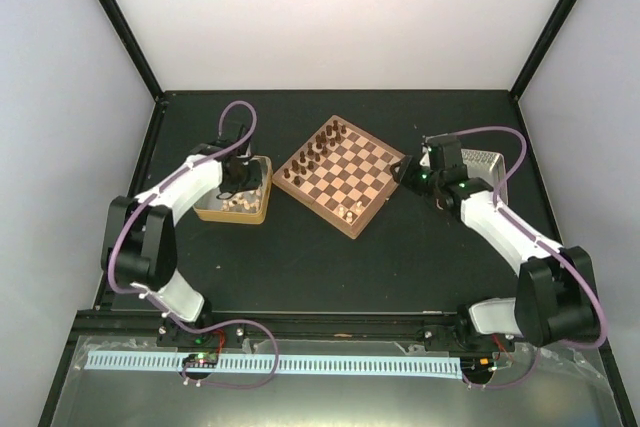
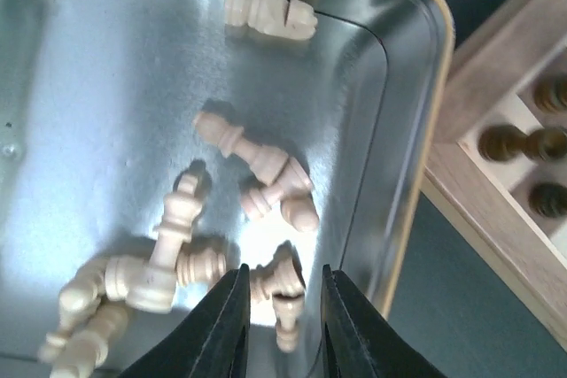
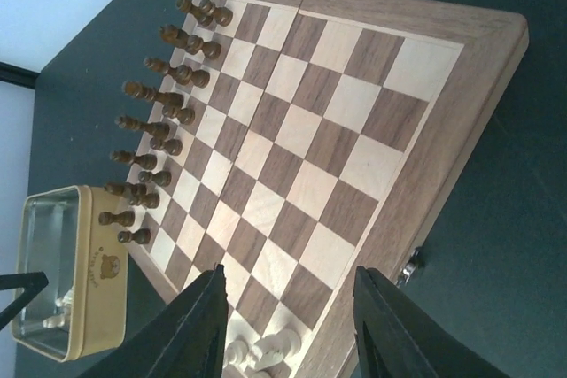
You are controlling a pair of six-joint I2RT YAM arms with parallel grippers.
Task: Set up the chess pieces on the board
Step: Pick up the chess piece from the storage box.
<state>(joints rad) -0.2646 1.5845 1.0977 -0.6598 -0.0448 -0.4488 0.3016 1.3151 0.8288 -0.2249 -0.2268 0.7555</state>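
Observation:
The board (image 1: 335, 175) lies turned at the table's centre, with dark chess pieces (image 1: 325, 142) standing in two rows along its far-left side and a few cream ones (image 1: 350, 210) at its near corner. My left gripper (image 1: 237, 187) reaches into the tan-rimmed tin (image 1: 258, 209). In the left wrist view its jaws (image 2: 283, 273) stand narrowly open on either side of a lying cream piece (image 2: 283, 294), among several other cream pieces (image 2: 257, 161). My right gripper (image 1: 405, 169) hovers open over the board's right side (image 3: 354, 104). Nothing is between its fingers (image 3: 290, 270), and cream pieces (image 3: 275, 351) stand just below.
A silver metal tray (image 1: 483, 160) sits behind the right arm. The tin's wall (image 2: 403, 130) runs close to the right of my left fingers, and the board's rim (image 2: 496, 210) lies just beyond it. Black frame posts bound the table.

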